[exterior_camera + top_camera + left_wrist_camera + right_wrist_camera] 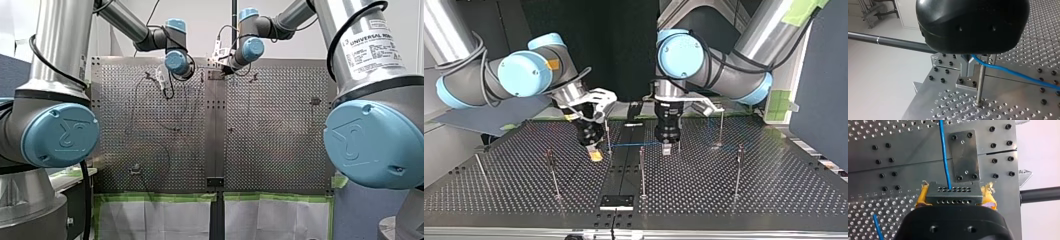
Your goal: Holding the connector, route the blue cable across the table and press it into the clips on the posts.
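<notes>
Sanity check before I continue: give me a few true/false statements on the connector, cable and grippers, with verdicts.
My right gripper holds the connector between yellow pads. True.
The blue cable comes out of the connector. True.
My left gripper holds the connector. False: my right one does.
The cable lies in a loose heap. False: it runs straight between the two grippers.
A post stands close beside my left gripper. True.

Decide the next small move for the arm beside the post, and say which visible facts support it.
Probably my left gripper should ease down a little, pressing the blue cable into the top of the post beside it. In the left wrist view the cable crosses that post just under the gripper, while my right gripper grips the connector.
</notes>
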### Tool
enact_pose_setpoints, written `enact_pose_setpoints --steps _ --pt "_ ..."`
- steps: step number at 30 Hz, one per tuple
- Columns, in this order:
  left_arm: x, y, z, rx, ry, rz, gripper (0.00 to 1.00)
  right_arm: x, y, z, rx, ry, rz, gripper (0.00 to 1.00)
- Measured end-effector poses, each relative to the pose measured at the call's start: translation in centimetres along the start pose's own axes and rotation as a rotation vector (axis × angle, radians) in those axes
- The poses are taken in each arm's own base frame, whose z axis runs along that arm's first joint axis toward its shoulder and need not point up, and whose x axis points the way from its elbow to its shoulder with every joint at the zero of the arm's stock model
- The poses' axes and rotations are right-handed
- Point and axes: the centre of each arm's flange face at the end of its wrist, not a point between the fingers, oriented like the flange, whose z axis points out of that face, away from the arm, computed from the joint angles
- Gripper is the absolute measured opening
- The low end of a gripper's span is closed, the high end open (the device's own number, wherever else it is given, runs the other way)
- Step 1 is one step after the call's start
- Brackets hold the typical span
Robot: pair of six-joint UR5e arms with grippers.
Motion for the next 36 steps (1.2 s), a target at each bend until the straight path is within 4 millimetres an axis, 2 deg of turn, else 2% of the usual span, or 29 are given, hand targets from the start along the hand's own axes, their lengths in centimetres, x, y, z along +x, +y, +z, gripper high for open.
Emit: enact_pose_setpoints --steps 7,15,24,32,36 --pt "0.5 0.1 0.1 0.01 0.01 0.004 0.0 0.0 0.6 0.1 -0.001 -0.002 0.001 0.0" --pt "2.5 -0.1 0.7 0.037 0.035 0.013 0.0 -1.2 1.3 0.8 -0.001 -0.022 0.011 0.0" --pt "2.4 0.5 1.7 0.043 0.005 0.005 0.0 -2.0 2.3 1.4 0.006 -0.034 0.014 0.0" --pt "4.3 1.3 4.0 0.044 0.018 0.011 0.0 -2.7 3.8 2.3 0.0 -0.042 0.019 0.0" --pt "4.3 2.0 5.7 0.037 -0.001 0.006 0.0 -2.6 4.8 2.8 -0.009 -0.037 0.021 0.0"
